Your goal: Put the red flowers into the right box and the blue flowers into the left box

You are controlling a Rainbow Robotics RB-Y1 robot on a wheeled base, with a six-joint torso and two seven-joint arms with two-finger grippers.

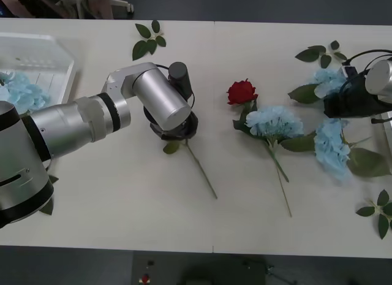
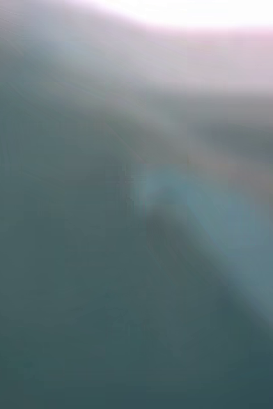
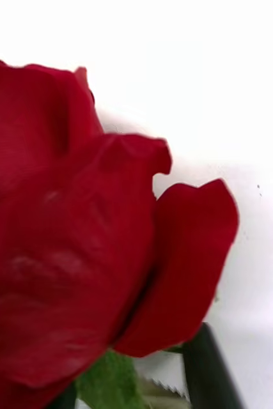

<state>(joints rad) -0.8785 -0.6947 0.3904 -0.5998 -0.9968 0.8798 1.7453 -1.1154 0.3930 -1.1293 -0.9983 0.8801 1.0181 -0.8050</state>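
One red flower [image 3: 78, 243] sits between the black fingers [image 3: 206, 370] of my left gripper [image 1: 174, 129], which is down at the table's middle and still open. Its stem [image 1: 199, 165] trails out over the table. Another red flower [image 1: 242, 92] lies to the right, beside a blue flower [image 1: 274, 121]. Two more blue flowers [image 1: 332, 149] lie at the right, with my right gripper [image 1: 337, 104] low over them. The left box [image 1: 55, 58], a white slotted basket at the far left, holds a blue flower [image 1: 21, 92]. A thin pale rim [image 1: 384, 118] at the right edge looks like the right box.
Loose leaf sprigs lie at the back near the middle [image 1: 149, 40], at the back right [image 1: 320, 54] and at the front right [image 1: 378, 214]. Bare white table runs along the front edge.
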